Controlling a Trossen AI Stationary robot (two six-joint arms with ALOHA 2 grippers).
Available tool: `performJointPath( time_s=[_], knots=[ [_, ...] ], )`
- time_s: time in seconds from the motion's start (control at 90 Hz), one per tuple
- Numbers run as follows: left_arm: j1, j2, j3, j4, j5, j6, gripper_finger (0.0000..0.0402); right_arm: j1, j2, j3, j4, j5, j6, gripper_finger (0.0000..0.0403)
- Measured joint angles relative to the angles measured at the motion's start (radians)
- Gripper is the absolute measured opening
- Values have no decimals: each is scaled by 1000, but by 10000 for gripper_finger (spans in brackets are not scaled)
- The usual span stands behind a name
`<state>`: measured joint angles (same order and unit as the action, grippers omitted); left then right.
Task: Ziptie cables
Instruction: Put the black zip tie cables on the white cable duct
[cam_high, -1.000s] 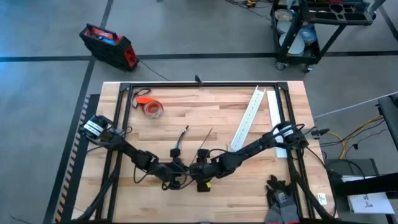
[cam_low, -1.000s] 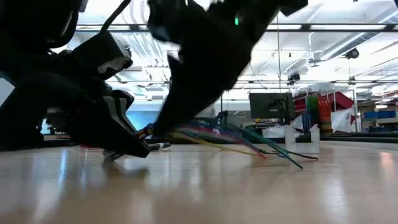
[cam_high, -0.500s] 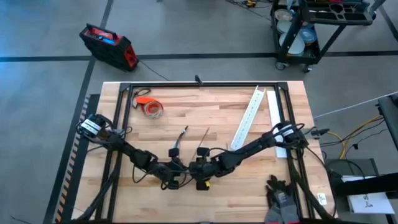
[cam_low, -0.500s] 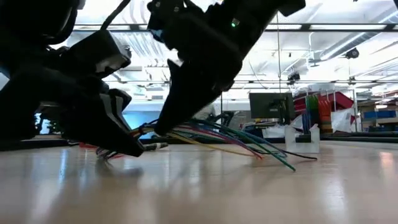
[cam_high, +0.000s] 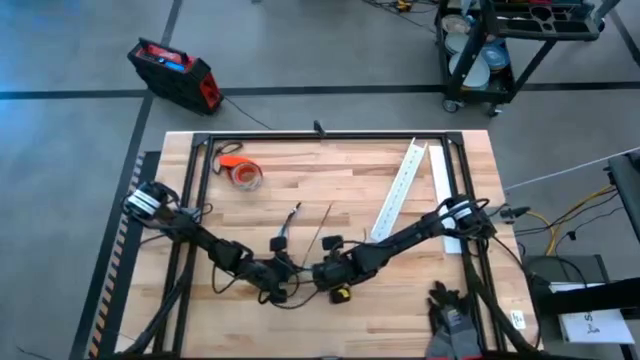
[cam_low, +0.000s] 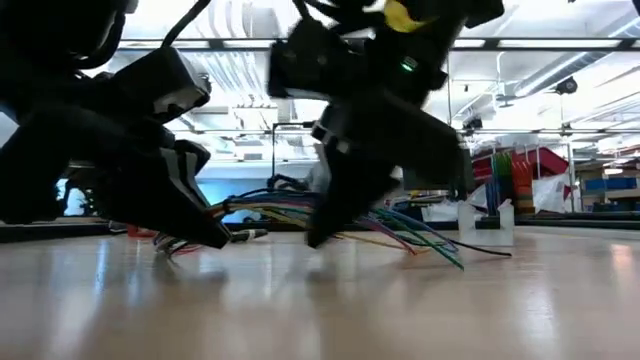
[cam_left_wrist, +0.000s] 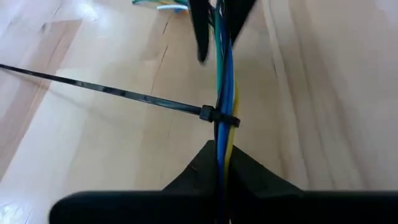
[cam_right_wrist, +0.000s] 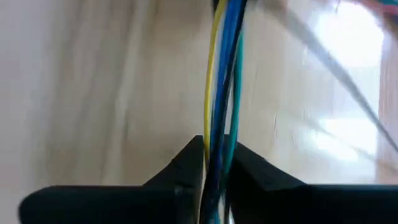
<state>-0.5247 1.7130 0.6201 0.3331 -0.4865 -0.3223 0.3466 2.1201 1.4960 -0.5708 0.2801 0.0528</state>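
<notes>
Desk (cam_high: 400, 300): pale wood planks inside a black frame; both arms reaching low toward the front middle.
White slotted channel (cam_high: 398, 190): flat on the desk, well apart from the work, toward the right rear.
Orange tape roll (cam_high: 245, 174): left rear of the desk, untouched.
Left claw (cam_high: 277, 288): low at the desk, front middle; in the left wrist view, fingers (cam_left_wrist: 255, 180) pinched on the wire bundle, wires running out between them.
Right claw (cam_high: 325, 272): just beside the left one; in the right wrist view, fingers (cam_right_wrist: 186, 165) clamped on the same bundle, yellow, blue and green strands passing between.
Cables (cam_low: 400, 225): held between the two claws just above the desk; loose ends fanning out sideways in the low view, tips near or on the wood.
Ziptie (cam_left_wrist: 112, 92): already looped round the bundle just ahead of the left claw, head snug against the wires, long tail sticking out above the desk.
Stage (judged): loop closed, perhaps not fully cinched; tail not trimmed.
Risk, slip: strands thin and smooth; pulling the claws apart likely to draw single wires out of the loop.
Risk, loose tie: cannot tell how tight the band sits; a slack band could slide along the bundle on release.
Risk, tail: thin and raised off the wood, hard to pinch; a poor grab could push it away or twist the bundle.
Risk, collision: claws close together, little room to regrip.
</notes>
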Motion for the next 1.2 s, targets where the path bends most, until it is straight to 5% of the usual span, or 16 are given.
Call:
performJointPath(
  time_s=[0.1,0.322,0.556,0.778,1.0,1.2],
  knots=[
    [0,-17,0,-32,1,-5,0,0,0,0,-36,-39,-59,81],
    [-29,-55,0,-49,6,78,0,-4,-11,0,-2,-304,-123,122],
    [-35,-61,0,-53,-4,117,0,-18,-11,0,95,-400,-129,136],
    [-42,-70,10,-68,-94,194,0,-38,-11,0,134,-543,-110,106],
    [-47,-72,91,-180,-124,199,0,-53,-16,0,137,-543,-82,12],
    [-53,-73,211,-405,-181,103,0,-55,-84,0,-19,-442,-81,2]
  ],
)
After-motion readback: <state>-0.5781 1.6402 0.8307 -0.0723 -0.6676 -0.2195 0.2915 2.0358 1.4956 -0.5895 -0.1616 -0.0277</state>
